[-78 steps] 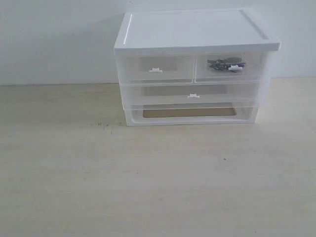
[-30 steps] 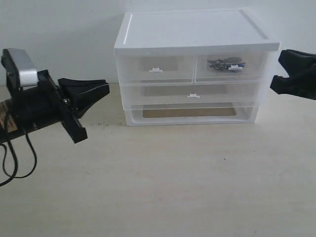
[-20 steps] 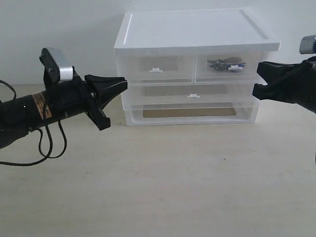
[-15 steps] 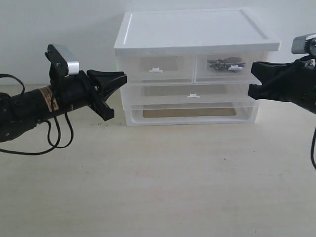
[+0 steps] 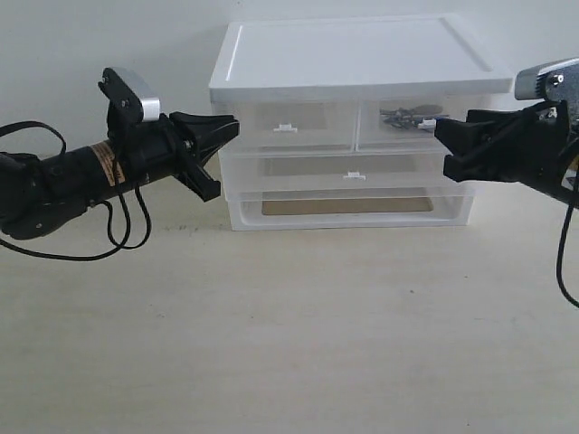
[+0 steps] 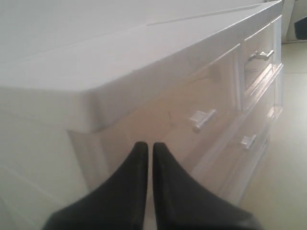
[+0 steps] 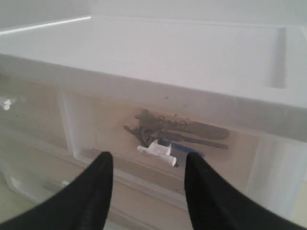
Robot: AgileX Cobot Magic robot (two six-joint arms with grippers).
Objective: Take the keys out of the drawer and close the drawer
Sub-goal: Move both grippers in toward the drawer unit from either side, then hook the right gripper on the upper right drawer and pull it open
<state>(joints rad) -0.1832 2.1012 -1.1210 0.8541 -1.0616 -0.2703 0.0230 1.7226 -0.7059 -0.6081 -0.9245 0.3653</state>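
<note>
The white drawer unit (image 5: 362, 54) stands at the back of the table. Its small right-hand drawer (image 5: 398, 136) is pushed in, and the keys (image 5: 409, 115) lie inside it, visible through the translucent front. In the right wrist view the keys (image 7: 168, 127) and their blue tag (image 7: 186, 146) sit just behind the white tab handle (image 7: 156, 149). My right gripper (image 5: 443, 147) (image 7: 147, 158) is open, level with that drawer's front and short of the handle. My left gripper (image 5: 233, 127) (image 6: 147, 144) is shut and empty, by the unit's left top corner.
The left-hand twin drawer (image 5: 288, 127) and the full-width drawer (image 5: 355, 174) below it are both pushed in. An open bottom slot (image 5: 348, 206) shows the table through it. The pale wooden table (image 5: 298, 334) stretches in front, and a white wall rises behind.
Both arms came in from the sides. The left gripper came down and moved right up to the unit's left corner. The right gripper moved left in front of the right-hand drawer.
</note>
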